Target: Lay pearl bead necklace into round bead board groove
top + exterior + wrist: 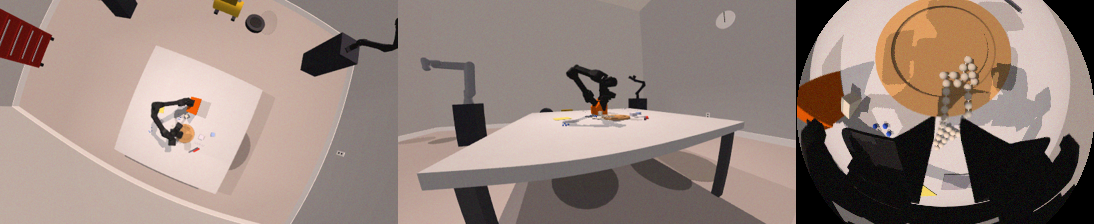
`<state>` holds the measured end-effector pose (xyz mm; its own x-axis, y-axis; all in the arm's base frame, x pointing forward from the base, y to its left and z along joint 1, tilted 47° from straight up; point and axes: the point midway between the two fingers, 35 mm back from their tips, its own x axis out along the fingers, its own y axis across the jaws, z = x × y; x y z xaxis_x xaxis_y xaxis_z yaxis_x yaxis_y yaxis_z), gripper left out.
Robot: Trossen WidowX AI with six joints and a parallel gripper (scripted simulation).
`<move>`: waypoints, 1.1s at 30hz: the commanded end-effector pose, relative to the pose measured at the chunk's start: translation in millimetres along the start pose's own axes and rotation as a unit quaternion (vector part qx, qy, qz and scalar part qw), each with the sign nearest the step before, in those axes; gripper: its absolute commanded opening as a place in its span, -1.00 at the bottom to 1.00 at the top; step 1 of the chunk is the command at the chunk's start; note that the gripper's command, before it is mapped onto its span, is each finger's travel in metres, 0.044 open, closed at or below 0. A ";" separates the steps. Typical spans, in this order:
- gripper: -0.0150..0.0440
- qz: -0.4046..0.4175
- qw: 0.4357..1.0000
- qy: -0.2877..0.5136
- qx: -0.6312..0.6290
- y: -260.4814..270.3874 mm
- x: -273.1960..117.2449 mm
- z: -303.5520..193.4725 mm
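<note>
The round wooden bead board (188,135) (621,116) (1002,45) lies flat on the table, with a dark ring groove in its face. The pearl necklace (971,66) lies in a bunched, uneven loop: one end crosses the groove onto the board's inner face, and two strands run over the board's edge to a cluster of beads on the table. My gripper (604,109) (948,121) is partly open and empty, a narrow gap between its fingertips. In the wrist view the tips are at the board's edge, with the strands in line with the gap. The exact height above the beads cannot be told.
An orange block (196,105) (597,108) stands near the arm's base. A cream cube (848,106) and several blue beads (885,126) are beside the board. A yellow sheet (161,110) (562,118), a blue cube (213,134), a pale box (201,137) and a red-ended tool (196,150) also lie nearby.
</note>
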<state>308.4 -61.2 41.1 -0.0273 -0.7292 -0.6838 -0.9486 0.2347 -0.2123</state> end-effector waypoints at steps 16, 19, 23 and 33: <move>-0.08 -0.001 1.000 0.001 -0.011 0.2 16.5 -0.4; -0.08 0.000 1.000 0.002 -0.012 0.4 21.4 -0.7; -0.08 0.000 1.000 0.002 -0.012 0.9 27.8 -1.1; -0.08 0.002 1.000 0.005 -0.014 2.4 41.3 -2.3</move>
<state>306.9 -88.8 16.9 -0.0277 -0.7309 -0.6819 -0.9551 0.2206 -0.1976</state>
